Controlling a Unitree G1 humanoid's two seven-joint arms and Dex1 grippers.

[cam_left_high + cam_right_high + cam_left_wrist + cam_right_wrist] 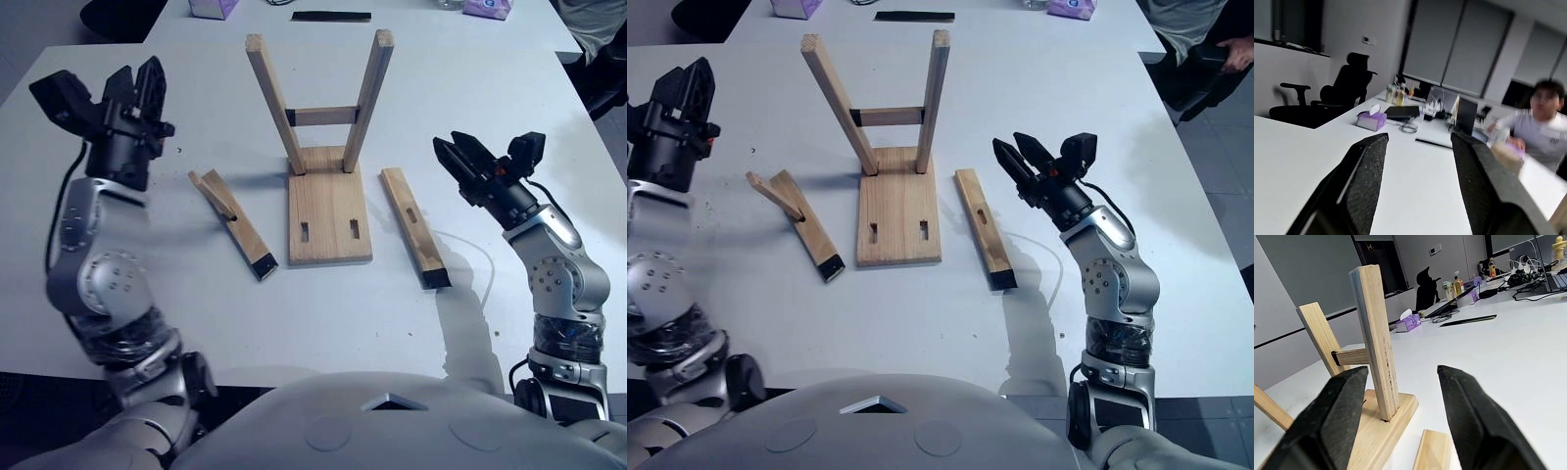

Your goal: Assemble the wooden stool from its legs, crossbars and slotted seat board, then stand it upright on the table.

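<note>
The slotted seat board (329, 211) lies flat mid-table with two legs (370, 98) standing in its far end, joined by a crossbar (323, 116). Two empty slots show near its front. A loose leg (415, 226) lies to the board's right, and another leg with a crossbar stub (233, 223) lies to its left. My right gripper (468, 162) hovers open just right of the loose leg, and the standing legs (1376, 340) show in its wrist view. My left gripper (137, 83) is raised open at the far left, empty.
A black strip (331, 17) and purple tissue boxes (213, 8) lie on the far table. A thin cable shadow (480, 259) curls near the right arm. The white table (323, 323) has free room in front of the board.
</note>
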